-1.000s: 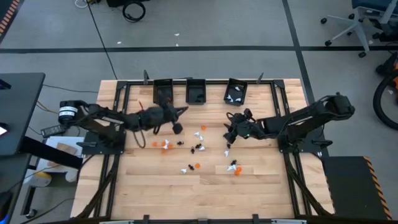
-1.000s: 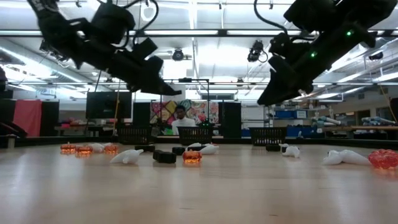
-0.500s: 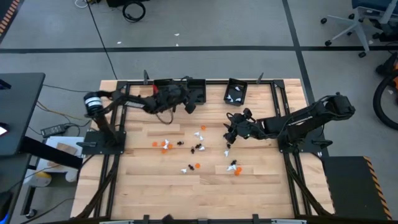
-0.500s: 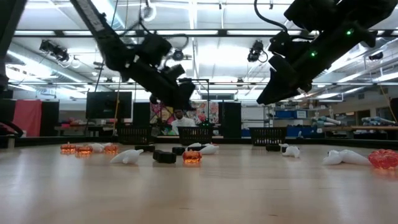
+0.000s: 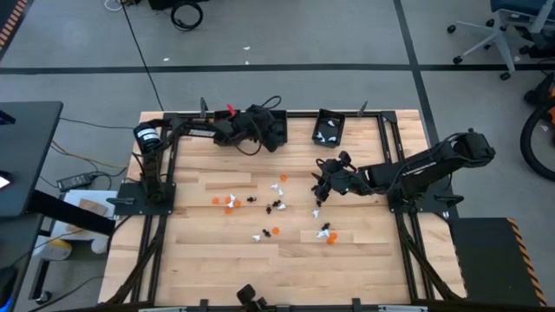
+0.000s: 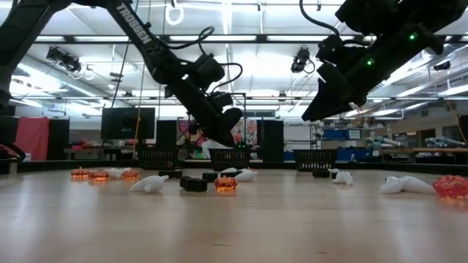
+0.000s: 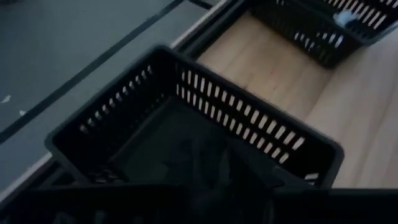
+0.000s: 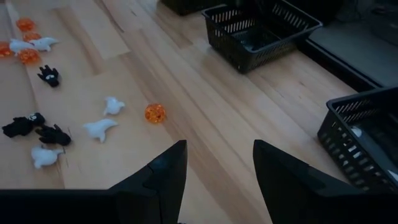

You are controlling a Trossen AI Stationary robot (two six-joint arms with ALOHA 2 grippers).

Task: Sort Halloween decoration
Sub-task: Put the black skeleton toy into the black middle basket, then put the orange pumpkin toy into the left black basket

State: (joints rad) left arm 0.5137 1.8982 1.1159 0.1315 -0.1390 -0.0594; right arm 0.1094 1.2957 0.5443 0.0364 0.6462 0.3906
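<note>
The Halloween decoration point(image 5: 277, 208) lies scattered across the middle of the wooden surface point(image 5: 217, 260): small orange, black and white trinkets in a loose spread, with a few white pieces already inside the right-hand bin point(image 5: 329, 128) at the far edge. In the right wrist view an orange ball point(image 8: 155, 113) sits alone just beside some white figures, with black ones nearby.

The right pincer point(image 5: 319, 184) hangs above the right side of that scatter, its fingers point(image 8: 163, 171) spread apart with nothing between them.

The left pincer point(image 5: 267, 137) is over the middle bin point(image 5: 276, 128) at the far edge, well apart from the trinkets. Its wrist view looks down into that slotted black bin, but the fingers are too dark to make out, so I cannot tell whether they are spread or pressed together.

In the low view, white lettering reading "TROSSEN" runs along the left arm point(image 6: 139, 22).
</note>
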